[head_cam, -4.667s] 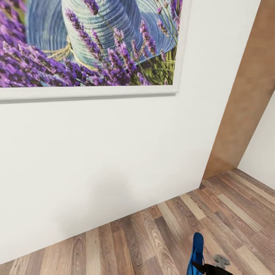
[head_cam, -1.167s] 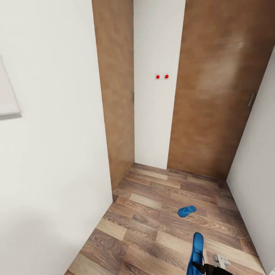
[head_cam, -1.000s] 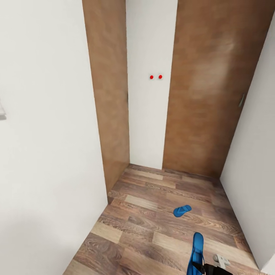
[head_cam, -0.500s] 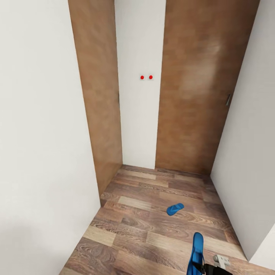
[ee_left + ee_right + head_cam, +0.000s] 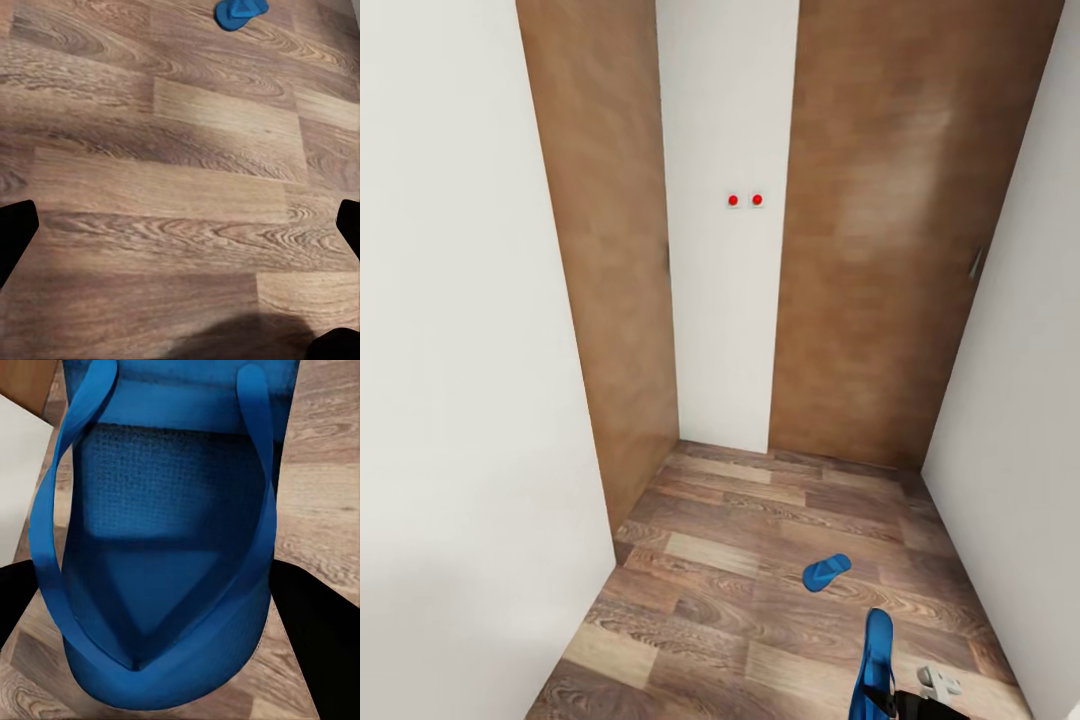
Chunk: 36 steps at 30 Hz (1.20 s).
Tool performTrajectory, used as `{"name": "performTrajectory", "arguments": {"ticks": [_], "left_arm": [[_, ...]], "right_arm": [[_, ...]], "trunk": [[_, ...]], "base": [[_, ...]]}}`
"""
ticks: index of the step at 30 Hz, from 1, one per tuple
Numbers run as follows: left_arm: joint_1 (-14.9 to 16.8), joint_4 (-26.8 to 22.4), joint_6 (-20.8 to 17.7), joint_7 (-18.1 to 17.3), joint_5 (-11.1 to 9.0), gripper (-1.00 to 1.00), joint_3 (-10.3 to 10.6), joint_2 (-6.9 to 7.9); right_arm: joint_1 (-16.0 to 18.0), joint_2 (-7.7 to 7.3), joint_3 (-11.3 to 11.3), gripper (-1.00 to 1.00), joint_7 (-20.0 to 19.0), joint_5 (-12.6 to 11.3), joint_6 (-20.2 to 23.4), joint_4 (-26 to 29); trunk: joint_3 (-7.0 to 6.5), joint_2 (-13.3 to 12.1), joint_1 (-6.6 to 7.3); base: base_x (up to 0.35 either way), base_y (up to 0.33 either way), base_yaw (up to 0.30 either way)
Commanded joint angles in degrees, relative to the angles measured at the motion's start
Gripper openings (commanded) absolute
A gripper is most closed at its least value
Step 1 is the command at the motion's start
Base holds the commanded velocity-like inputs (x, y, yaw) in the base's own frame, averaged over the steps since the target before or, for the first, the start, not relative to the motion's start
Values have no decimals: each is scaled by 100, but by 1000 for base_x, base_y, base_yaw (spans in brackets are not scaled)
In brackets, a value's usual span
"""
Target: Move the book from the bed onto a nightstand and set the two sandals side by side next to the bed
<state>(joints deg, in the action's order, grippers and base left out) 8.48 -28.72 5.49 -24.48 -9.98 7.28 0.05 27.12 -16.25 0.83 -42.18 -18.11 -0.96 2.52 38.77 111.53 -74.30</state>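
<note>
Head view. Wood-plank floor [image 5: 760,590] was seen running into a narrow recess closed by two brown wooden doors [image 5: 880,250] with a white wall strip [image 5: 725,320] between them; two small red dots [image 5: 745,200] were noted on that strip. White walls [image 5: 450,350] flanked the recess on both sides. One blue sandal [image 5: 826,572] was recorded lying flat on the floor, well ahead of the robot and apart from both walls. A second blue sandal [image 5: 876,665] was observed standing on edge at the lower border, held by the right gripper [image 5: 890,700], of which the dark body and a grey fitting were visible. The floor sandal lay beyond and slightly to the left of the held one, the two well apart.

Left wrist view. Bare floor planks were recorded below the left gripper [image 5: 180,232], whose two dark fingertips [image 5: 15,232] appeared at opposite borders, spread wide with nothing between them. The loose sandal [image 5: 241,11] was seen at the far border, ahead of the fingers and not in contact with them. A soft shadow was noted on the planks close to the camera.

Right wrist view. The held sandal [image 5: 161,555] was seen close up, its textured sole and thin toe straps [image 5: 64,487] facing the camera. The dark fingers [image 5: 315,630] of the right gripper [image 5: 161,607] were pressed against either edge of the sandal, clamped on it. Floor planks and a patch of white wall were visible behind.
</note>
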Motion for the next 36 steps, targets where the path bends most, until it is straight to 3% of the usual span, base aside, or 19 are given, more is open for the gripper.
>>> {"name": "performTrajectory", "arguments": {"ticks": [1,14,22,36], "left_arm": [[4,7,14,-4,-57,100,28,4],[4,7,14,-4,-57,100,28,4],[4,7,20,-4,-57,100,28,4],[4,7,22,-4,-57,100,28,4]], "right_arm": [[4,-1,12,-100,-18,-8,-10,-6],[4,-1,14,-100,-18,-8,-10,-6],[4,-1,14,-100,-18,-8,-10,-6],[4,-1,14,-100,-18,-8,-10,-6]], "trunk": [[6,2,-2],[6,2,-2],[6,2,-2],[6,2,-2]], "base": [[316,0,0],[316,0,-17],[302,0,-222],[28,0,-268]]}}
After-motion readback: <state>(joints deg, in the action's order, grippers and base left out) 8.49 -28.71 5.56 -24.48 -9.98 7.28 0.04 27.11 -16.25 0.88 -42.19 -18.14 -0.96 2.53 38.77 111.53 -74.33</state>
